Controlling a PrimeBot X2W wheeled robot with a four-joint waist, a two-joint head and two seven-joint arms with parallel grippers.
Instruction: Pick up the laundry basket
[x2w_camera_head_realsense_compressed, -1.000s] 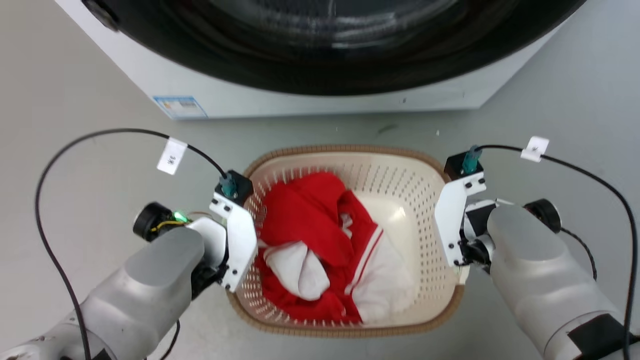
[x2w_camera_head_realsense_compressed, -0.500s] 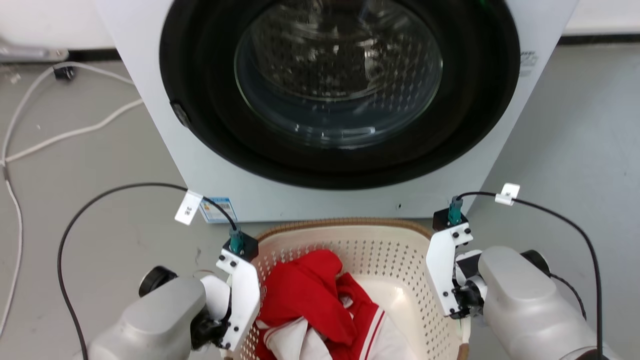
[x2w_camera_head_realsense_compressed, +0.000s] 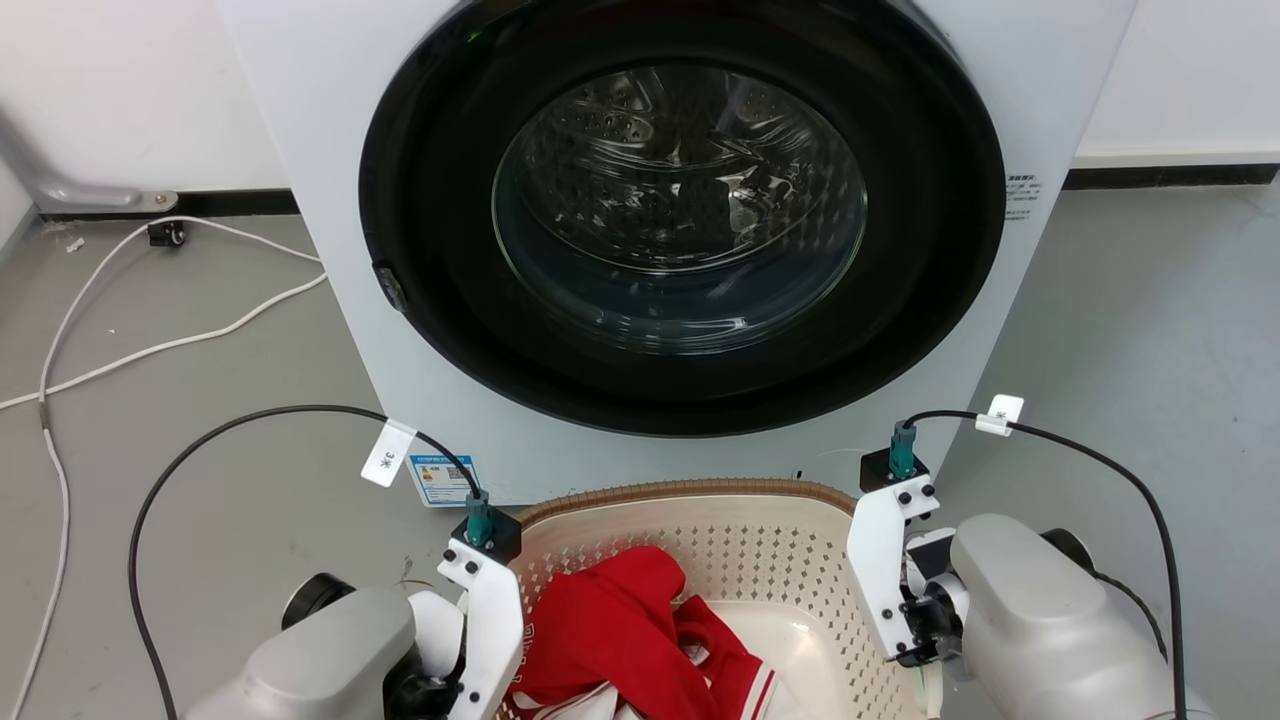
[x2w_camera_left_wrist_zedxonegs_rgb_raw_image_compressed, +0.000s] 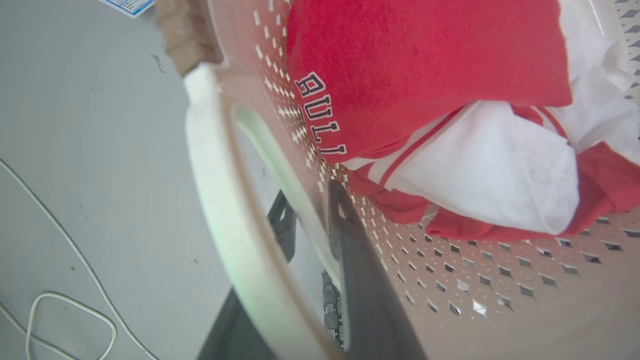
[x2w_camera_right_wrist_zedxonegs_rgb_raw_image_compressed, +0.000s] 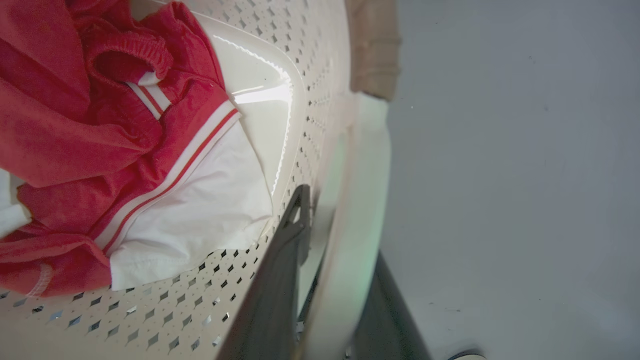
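The cream laundry basket (x2w_camera_head_realsense_compressed: 680, 491) with a brown woven-look rim sits at the bottom centre of the head view, between my two arms. Red and white clothes (x2w_camera_head_realsense_compressed: 620, 630) lie inside it. In the left wrist view my left gripper (x2w_camera_left_wrist_zedxonegs_rgb_raw_image_compressed: 310, 200) is shut on the basket's white side handle (x2w_camera_left_wrist_zedxonegs_rgb_raw_image_compressed: 210, 165), one dark finger inside the perforated wall and one outside. My right gripper (x2w_camera_right_wrist_zedxonegs_rgb_raw_image_compressed: 335, 225) is shut the same way on the opposite white handle (x2w_camera_right_wrist_zedxonegs_rgb_raw_image_compressed: 365, 165). The basket's far rim overlaps the washer's lower edge.
A white washing machine (x2w_camera_head_realsense_compressed: 300, 200) with a closed round glass door (x2w_camera_head_realsense_compressed: 680, 200) stands right behind the basket. White cables (x2w_camera_head_realsense_compressed: 150, 350) trail over the grey floor at the left. Bare floor (x2w_camera_head_realsense_compressed: 1150, 330) lies to the right of the machine.
The head camera has tilted up, so the washer door now shows and the basket sits lower in the picture. Both grippers have kept hold of the handles.
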